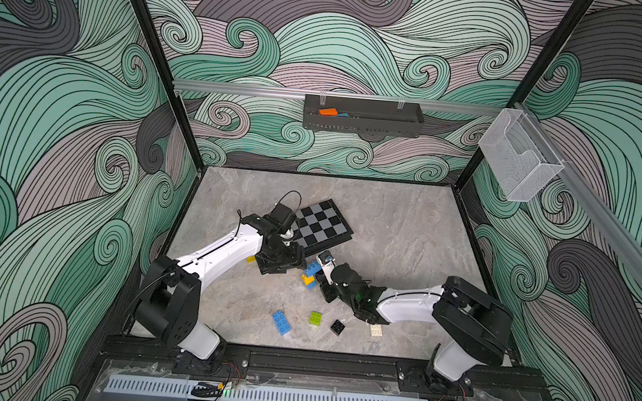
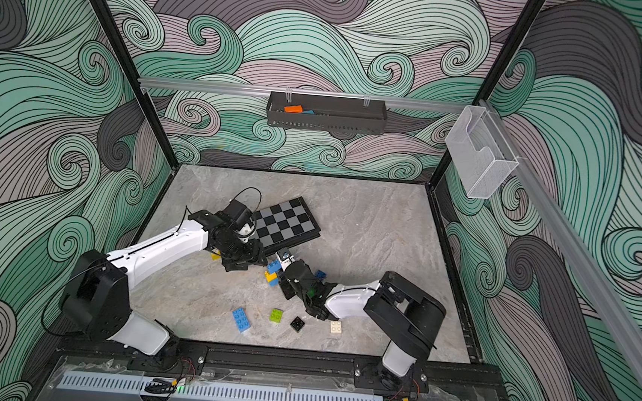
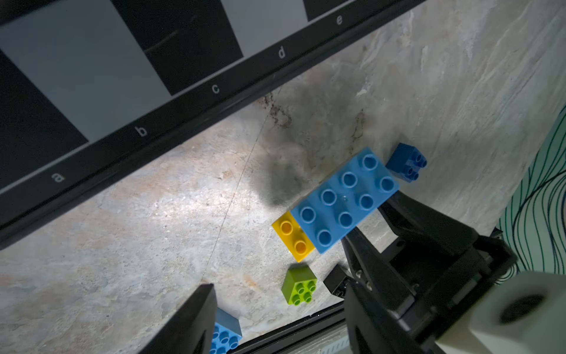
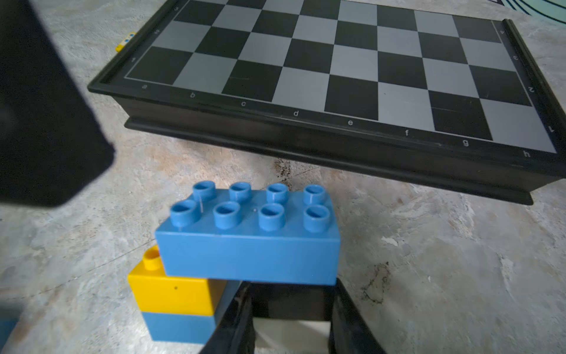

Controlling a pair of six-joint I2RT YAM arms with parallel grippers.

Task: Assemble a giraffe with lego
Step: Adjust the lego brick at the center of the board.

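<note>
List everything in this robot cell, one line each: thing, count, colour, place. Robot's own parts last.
giraffe: one, part-built, blue, yellow, black, white; mid-table.
loose lego: five; light blue brick, lime brick, black brick, white brick near the front edge, dark blue brick beside the giraffe.
yellow piece: one, small; by the left gripper.
chequered board: one, black and grey; behind the giraffe.
wall tray: one, black; back wall, holding an orange piece and a blue piece.
clear holder: one, transparent; right-hand rail.
table: one, grey marbled.
left gripper: one, black, open; by the board.
right gripper: one, black, shut on the giraffe.
</note>
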